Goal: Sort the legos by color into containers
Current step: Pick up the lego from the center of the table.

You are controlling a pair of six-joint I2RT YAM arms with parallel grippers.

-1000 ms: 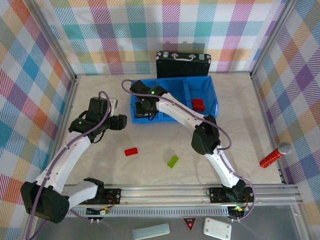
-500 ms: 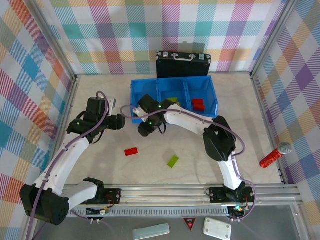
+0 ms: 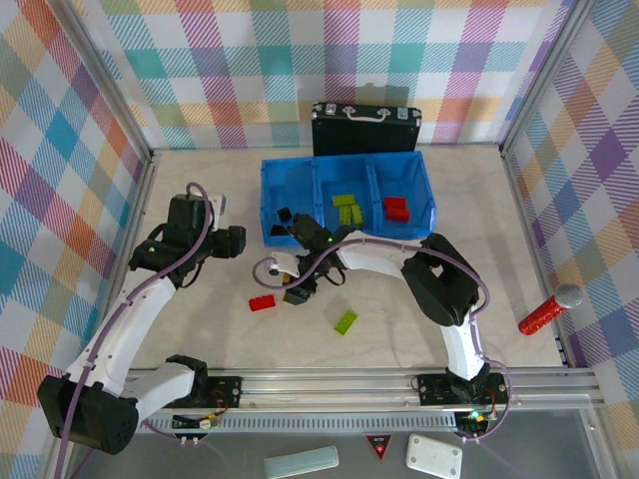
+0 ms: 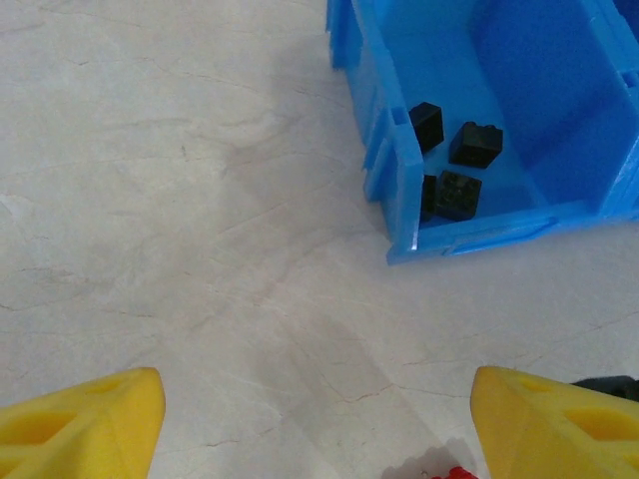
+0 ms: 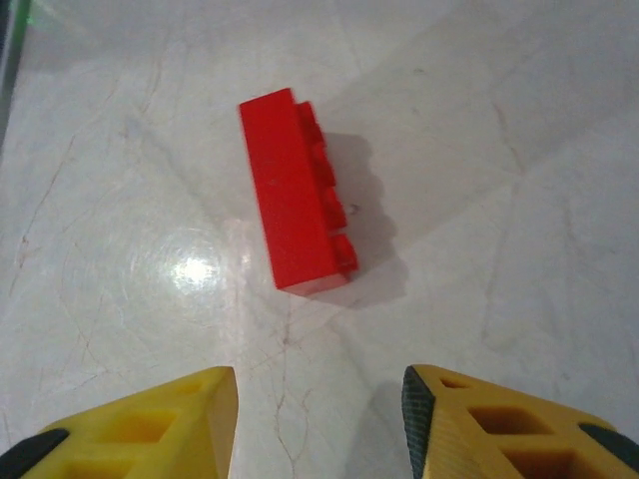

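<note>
Right gripper [image 3: 297, 295] sits low over the bench [image 3: 200, 329], just right of a loose red brick [image 3: 263, 302]. From my right wrist camera, its yellow fingers [image 5: 160, 429] are spread, with bare bench between them. The red brick lies flat just ahead of the tips, untouched, its studs facing sideways.

Left gripper [image 3: 237, 242] is out to the left of the blue bin [image 3: 266, 205], near it but apart from it. From the left wrist camera, the fingers [image 4: 90, 419] stand wide apart and hold nothing. Beyond them I see the bin's near corner.

Bin contents:
- Left compartment: black bricks [image 4: 475, 143], at least three, lying close together on the floor of the compartment.
- Middle compartment: green bricks [image 3: 347, 208].
- Right compartment: red bricks [image 3: 395, 208].

Still loose on the bench are the red brick by the right gripper and one green brick [image 3: 345, 320], which lies to the right of it and nearer the arm bases. The two are well apart.

A black briefcase [image 3: 365, 130] stands upright behind the bin.
</note>
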